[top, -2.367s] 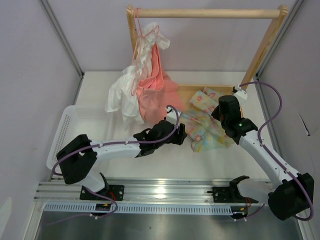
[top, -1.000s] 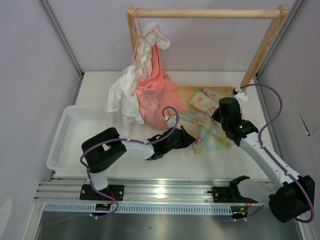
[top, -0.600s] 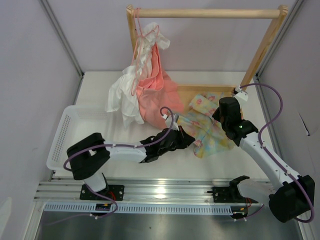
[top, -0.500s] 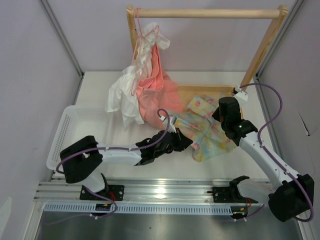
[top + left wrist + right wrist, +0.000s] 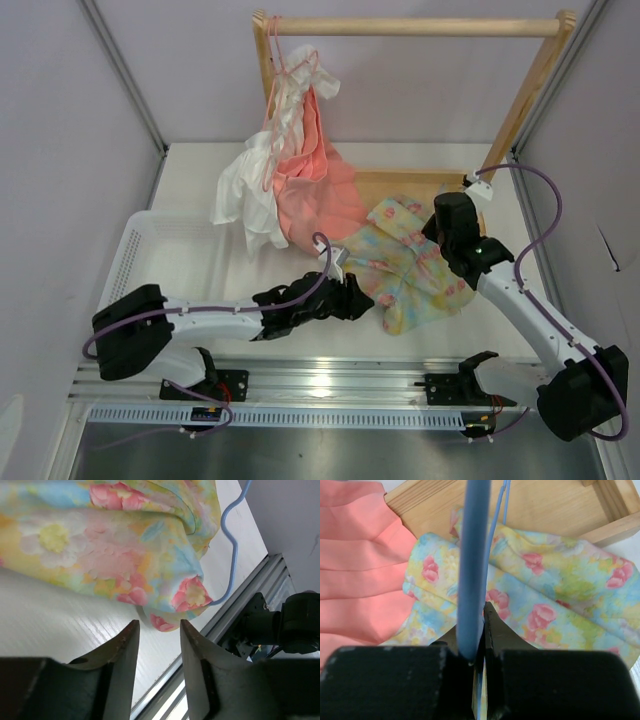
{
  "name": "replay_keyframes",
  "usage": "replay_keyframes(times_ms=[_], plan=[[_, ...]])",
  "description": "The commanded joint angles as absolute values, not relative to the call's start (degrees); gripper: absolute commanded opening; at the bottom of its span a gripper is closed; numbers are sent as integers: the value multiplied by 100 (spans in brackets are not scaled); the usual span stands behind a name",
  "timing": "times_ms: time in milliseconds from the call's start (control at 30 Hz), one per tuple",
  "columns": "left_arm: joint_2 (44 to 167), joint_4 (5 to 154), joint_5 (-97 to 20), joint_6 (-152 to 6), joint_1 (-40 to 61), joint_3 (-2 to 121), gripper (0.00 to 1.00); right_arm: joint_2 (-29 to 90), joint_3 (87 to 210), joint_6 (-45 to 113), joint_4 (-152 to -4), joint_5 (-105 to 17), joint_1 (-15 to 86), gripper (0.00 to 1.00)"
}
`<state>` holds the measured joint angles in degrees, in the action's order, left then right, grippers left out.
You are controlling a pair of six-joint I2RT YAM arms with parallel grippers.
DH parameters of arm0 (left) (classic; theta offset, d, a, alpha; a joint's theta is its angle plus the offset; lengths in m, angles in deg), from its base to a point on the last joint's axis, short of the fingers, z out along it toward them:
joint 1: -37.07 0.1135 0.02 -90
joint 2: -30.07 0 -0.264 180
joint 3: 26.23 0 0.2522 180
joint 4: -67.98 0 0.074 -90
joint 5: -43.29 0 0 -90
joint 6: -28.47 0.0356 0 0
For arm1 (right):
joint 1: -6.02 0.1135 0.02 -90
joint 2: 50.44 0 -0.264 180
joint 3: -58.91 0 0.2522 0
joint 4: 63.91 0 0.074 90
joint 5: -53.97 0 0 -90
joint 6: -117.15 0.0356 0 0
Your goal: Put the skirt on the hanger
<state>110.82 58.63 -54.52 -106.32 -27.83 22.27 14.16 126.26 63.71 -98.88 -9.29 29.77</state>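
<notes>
The fingers [image 5: 120,660] of the left gripper [image 5: 158,625] are standing apart and empty, just short of the skirt [image 5: 100,545], which is lying on the table [image 5: 60,615]. Beyond, the right gripper [image 5: 481,617] is pinching the hanger [image 5: 233,555]. The left should probably be re-gripping one cloth layer while the right is steadying the wire.

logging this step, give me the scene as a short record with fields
skirt: spread on the table, touching the hanger
hanger: partly hidden by skirt
left gripper: open, empty, just short of the skirt's edge
right gripper: shut on hanger
rack: pink garment and white garment hang at its left end
</notes>
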Motion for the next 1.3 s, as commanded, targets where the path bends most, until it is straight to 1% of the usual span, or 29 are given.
replay_keyframes(times_ms=[0,100,167,267,300,433,533,667,833,867,933,967,1000,1033,1067,1133,1167,1233,1267], plan=[[10532,6240,-5795,-9732,-2814,2846,51,1284,12884,6538,-10060,-782,3071,0],[10312,6486,-5972,-9204,-2823,3129,57,1231,12752,6626,-10105,-826,3107,0],[10258,6452,-5972,-8897,-2823,3226,57,1196,12691,6679,-10131,-861,3142,0],[10406,5952,-5954,-8405,-2876,3437,59,1196,12690,6758,-10262,-887,3195,0],[10520,5855,-5954,-8272,-2893,3499,59,1187,12690,6837,-10298,-931,3203,0],[11608,5048,-6130,-7701,-2990,4043,58,1108,12681,6917,-10377,-967,3238,0],[12067,4642,-6393,-7332,-3139,4333,58,1152,12717,6952,-10474,-966,3239,0],[12971,4791,-6683,-7049,-3201,5089,58,1161,12690,6987,-10465,-993,3239,0],[13395,4491,-6693,-6725,-3201,5336,58,1170,12690,6970,-10483,-1028,3239,0],[13465,4491,-6736,-6698,-3201,5423,57,1170,12699,6969,-10491,-1019,3247,0],[13606,4483,-6850,-6637,-3192,5512,52,1178,12716,6952,-10518,-1002,3247,0],[13650,4456,-6929,-6619,-3184,5529,47,1178,12734,6943,-10527,-1002,3239,0],[13694,4439,-6991,-6584,-3183,5556,31,1170,12752,6943,-10544,-1002,3247,0],[13712,4378,-7087,-6531,-3183,5556,22,1152,12760,6952,-10562,-1002,3239,0],[13721,4316,-7123,-6496,-3183,5539,10,1152,12795,6943,-10562,-1010,3239,0],[13686,4097,-7123,-6347,-3192,5469,2,1161,12839,6908,-10597,-1028,3247,0],[13651,4078,-7167,-6329,-3192,5468,0,1178,12866,6890,-10632,-1037,3247,0],[13580,4157,-7264,-6276,-3184,5451,0,1170,12954,6820,-10693,-1028,3239,0],[13458,4192,-7194,-6250,-3183,5407,0,1135,13006,6785,-10755,-1037,3221,21]])
